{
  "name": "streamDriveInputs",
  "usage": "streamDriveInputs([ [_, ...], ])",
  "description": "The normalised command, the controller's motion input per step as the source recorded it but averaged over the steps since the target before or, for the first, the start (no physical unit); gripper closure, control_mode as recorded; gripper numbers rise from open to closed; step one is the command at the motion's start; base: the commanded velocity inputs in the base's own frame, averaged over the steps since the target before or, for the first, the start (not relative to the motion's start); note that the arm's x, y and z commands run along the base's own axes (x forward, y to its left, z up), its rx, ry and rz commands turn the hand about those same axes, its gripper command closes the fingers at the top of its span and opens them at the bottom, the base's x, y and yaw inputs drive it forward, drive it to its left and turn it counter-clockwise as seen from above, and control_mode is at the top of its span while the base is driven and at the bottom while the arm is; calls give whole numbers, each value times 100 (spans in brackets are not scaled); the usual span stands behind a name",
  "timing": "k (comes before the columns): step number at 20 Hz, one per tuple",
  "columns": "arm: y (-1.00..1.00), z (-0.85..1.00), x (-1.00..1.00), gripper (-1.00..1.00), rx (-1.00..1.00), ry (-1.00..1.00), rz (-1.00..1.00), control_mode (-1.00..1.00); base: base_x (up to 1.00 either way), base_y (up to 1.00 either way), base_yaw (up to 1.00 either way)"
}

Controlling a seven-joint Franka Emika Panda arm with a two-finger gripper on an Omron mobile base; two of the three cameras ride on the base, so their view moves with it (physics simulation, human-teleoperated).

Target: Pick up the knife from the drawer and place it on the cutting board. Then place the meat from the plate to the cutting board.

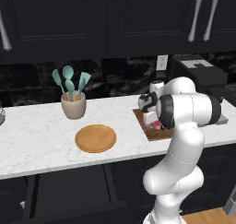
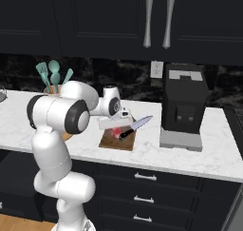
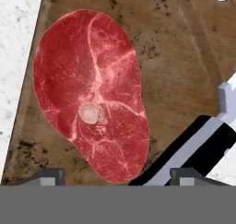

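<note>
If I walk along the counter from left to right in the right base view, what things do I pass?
Spoon pot → cutting board with the meat → knife → coffee machine.

From my seat at the controls, the marble counter [image 1: 37, 140] has wide bare stretches left of the cutting board [image 2: 114, 140] and all around the round plate [image 1: 95, 138]. A pot of teal utensils [image 1: 73, 98] stands behind the plate, blocking the back. On the board, the meat [image 3: 92, 94] lies flat with the knife [image 2: 135, 126] just beside it, blade jutting off the board's right edge. The coffee machine [image 2: 182, 106] walls off the right side. Dark wall cabinets [image 2: 118, 21] hang overhead.
</note>
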Motion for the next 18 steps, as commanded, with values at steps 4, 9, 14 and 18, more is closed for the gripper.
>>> streamDriveInputs([
  [4,0,35,0,-100,-1,-8,0,-100,0,0,0],
  [9,21,79,0,-100,-1,-13,0,-100,0,0,0],
  [14,27,78,-46,-100,0,-17,0,-100,0,0,0],
  [18,33,73,-75,-100,0,-21,0,-100,0,0,0],
])
